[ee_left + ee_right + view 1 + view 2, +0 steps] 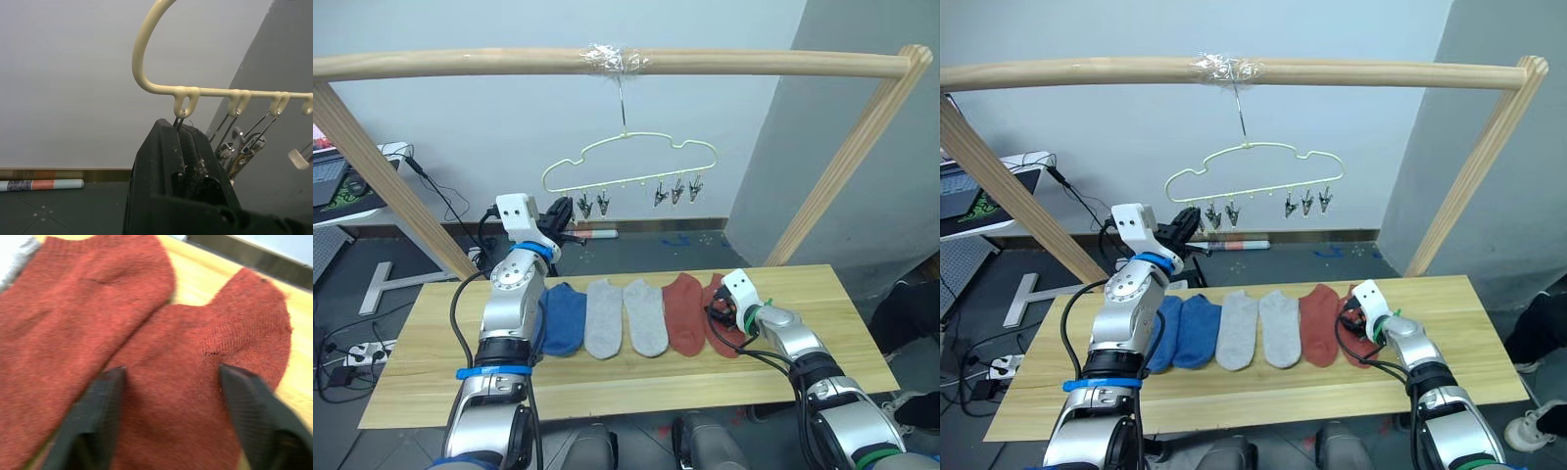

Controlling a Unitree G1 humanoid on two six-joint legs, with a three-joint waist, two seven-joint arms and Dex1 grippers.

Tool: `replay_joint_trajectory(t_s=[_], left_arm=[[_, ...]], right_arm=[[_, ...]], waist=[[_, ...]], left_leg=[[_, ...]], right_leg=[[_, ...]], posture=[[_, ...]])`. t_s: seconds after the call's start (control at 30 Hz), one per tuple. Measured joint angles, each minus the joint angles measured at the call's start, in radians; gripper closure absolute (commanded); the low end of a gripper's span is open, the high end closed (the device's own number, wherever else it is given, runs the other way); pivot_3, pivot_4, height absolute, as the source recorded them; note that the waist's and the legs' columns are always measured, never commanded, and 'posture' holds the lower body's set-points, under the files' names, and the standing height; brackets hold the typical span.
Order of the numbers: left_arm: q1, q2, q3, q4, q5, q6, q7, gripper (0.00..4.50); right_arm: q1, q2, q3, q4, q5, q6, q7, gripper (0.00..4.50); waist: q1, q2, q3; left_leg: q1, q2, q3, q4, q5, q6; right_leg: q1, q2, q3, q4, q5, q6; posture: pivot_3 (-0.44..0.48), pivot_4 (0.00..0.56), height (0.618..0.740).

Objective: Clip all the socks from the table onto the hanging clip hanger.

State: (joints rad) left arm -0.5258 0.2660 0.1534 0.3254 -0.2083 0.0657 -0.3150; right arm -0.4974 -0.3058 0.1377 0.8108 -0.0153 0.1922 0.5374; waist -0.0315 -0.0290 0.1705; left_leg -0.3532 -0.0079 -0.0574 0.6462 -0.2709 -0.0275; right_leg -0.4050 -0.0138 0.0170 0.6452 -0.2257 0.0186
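six socks [1258, 328] rowed on table [1469, 333], hanger [1253, 171] clips empty

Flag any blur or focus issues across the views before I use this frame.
Right wrist view: motion-smeared, the right gripper fingers and rust red socks soft-edged. Left wrist view: left gripper close and dark, hanger bar fairly crisp. Both eye views: evenly lit, table and clips sharp.

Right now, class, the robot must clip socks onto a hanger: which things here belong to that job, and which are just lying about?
Job things:
socks
table
hanger
left gripper, shut on the end clip
right gripper, open over a red sock

Lying about:
pole frame
cables
paper roll on the floor
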Motion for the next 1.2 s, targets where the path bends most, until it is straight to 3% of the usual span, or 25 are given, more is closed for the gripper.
replay_joint_trajectory(t_s=[0.2, 0.43, 0.57, 0.67, 0.8, 0.97, 1.2], left_arm=[[0.005, -0.001, -0.001, -0.012, -0.006, 0.017, -0.015, 4.50], [0.008, 0.003, 0.010, -0.030, -0.034, 0.050, -0.029, 4.50], [0.016, -0.003, 0.069, -0.089, -0.173, 0.212, -0.061, 4.50], [0.016, -0.014, 0.108, -0.123, -0.299, 0.362, -0.076, 4.50], [0.014, 0.005, 0.147, -0.140, -0.395, 0.480, -0.092, 4.50], [-0.001, 0.015, 0.194, -0.144, -0.476, 0.562, -0.088, 4.50], [0.006, 0.024, 0.196, -0.192, -0.496, 0.591, -0.091, 4.50]], right_arm=[[0.039, -0.046, -0.026, -0.044, 0.009, 0.025, 0.079, 4.47], [0.118, -0.140, 0.009, -0.176, -0.029, -0.005, 0.143, 4.47], [0.181, -0.255, 0.067, -0.379, -0.084, -0.097, 0.222, 4.47], [0.183, -0.274, 0.098, -0.558, -0.081, -0.120, 0.290, 4.47], [0.160, -0.217, 0.160, -0.706, -0.081, -0.069, 0.326, 4.47], [0.031, -0.037, 0.243, -0.773, -0.068, 0.022, 0.335, 4.47], [-0.076, 0.079, 0.282, -0.637, -0.049, 0.035, 0.338, 4.47]], waist=[[0.002, -0.001, 0.000], [0.004, 0.000, 0.001], [-0.006, 0.002, 0.005], [-0.020, -0.001, 0.007], [-0.021, -0.002, 0.007], [-0.019, -0.001, 0.009], [0.003, -0.001, 0.009]], left_leg=[[0.000, 0.000, 0.000, 0.000, 0.000, 0.000], [-0.001, 0.000, 0.000, 0.000, 0.000, 0.000], [-0.003, 0.000, 0.002, 0.000, 0.000, 0.000], [-0.002, 0.002, 0.000, 0.000, 0.000, 0.000], [-0.002, 0.002, -0.003, -0.001, 0.000, -0.001], [-0.003, 0.003, -0.010, -0.001, 0.001, -0.003], [-0.010, -0.002, -0.014, -0.001, 0.002, -0.007]], right_leg=[[0.001, 0.000, 0.000, 0.000, 0.000, 0.000], [-0.001, 0.000, 0.000, -0.001, 0.000, 0.000], [-0.003, -0.001, 0.001, -0.001, 0.000, 0.001], [-0.003, 0.000, -0.001, 0.000, 0.000, 0.002], [-0.003, 0.004, -0.002, 0.000, 0.000, 0.001], [-0.004, 0.005, -0.002, 0.001, 0.000, 0.001], [-0.007, -0.006, -0.003, -0.002, 0.003, -0.004]], posture=[[0.003, 0.169, 0.740], [0.006, 0.169, 0.740], [0.003, 0.168, 0.740], [-0.002, 0.170, 0.740], [-0.001, 0.169, 0.740], [0.002, 0.167, 0.740], [0.028, 0.153, 0.740]])
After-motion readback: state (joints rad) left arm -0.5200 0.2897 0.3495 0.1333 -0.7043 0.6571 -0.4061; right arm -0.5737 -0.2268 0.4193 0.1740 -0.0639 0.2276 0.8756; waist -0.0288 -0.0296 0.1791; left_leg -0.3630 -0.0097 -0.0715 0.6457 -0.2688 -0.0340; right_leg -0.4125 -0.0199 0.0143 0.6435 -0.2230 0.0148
